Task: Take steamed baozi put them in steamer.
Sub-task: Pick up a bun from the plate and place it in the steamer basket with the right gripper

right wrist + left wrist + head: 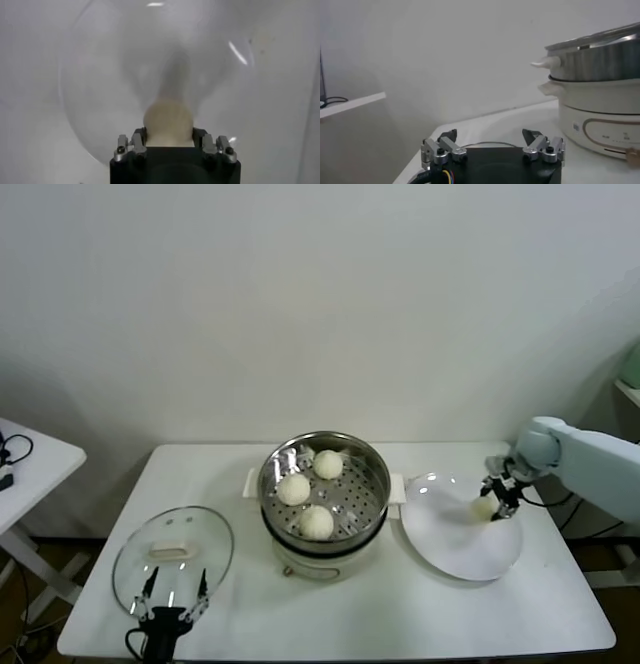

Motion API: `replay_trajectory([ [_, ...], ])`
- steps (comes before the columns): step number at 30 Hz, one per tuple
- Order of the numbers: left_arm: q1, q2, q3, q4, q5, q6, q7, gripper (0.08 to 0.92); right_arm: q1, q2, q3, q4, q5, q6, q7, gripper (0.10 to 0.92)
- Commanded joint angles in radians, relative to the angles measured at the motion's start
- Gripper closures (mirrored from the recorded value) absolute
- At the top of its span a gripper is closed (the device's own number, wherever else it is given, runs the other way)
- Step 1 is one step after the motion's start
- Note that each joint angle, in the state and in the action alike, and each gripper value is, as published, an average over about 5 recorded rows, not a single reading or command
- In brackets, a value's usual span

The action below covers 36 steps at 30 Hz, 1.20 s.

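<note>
Resting at the frame's bottom left by the glass lid point(172, 557), the left gripper point(172, 592) stood parked, fingers apart. At centre, the steamer point(324, 487) held three steamed baozi point(316, 522). Reaching in from the right edge, the right gripper point(497, 496) angled down over the white plate point(462, 549), its fingers set either side of the fourth baozi point(168, 121).

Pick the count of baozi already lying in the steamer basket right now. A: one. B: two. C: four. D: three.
D: three baozi lie on the perforated floor of the steamer, while the fourth baozi sits on the white plate between the fingers of the right gripper.
</note>
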Motion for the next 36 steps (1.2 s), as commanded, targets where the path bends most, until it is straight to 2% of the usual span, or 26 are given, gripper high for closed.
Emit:
replay_trajectory([
  [1,0.002,-0.049,0.005,-0.005,-0.002,-0.001,0.001,0.177,0.559,0.021,-0.444,0.315,0.372,-0.063,-0.030,0.421],
  [7,0.002,-0.049,0.015,-0.004,-0.005,-0.006,0.000,0.177,0.779,0.093,-0.505,0.504,0.558,-0.139,-0.016,0.419],
  [15,-0.005,-0.049,0.019,-0.005,-0.009,-0.008,0.000,0.177,0.665,0.172,-0.254,0.594,0.640,-0.287,0.080,0.414],
  [24,-0.007,-0.049,0.011,-0.003,-0.019,-0.006,0.002,0.177,0.441,0.265,-0.132,0.543,0.536,-0.356,0.175,0.409],
  [29,-0.006,-0.049,0.007,-0.004,-0.021,-0.005,0.003,0.177,0.340,0.281,-0.107,0.473,0.438,-0.351,0.186,0.406],
  [36,-0.009,-0.049,0.007,0.001,-0.019,-0.004,0.003,0.177,0.250,0.280,-0.096,0.394,0.373,-0.337,0.187,0.398],
])
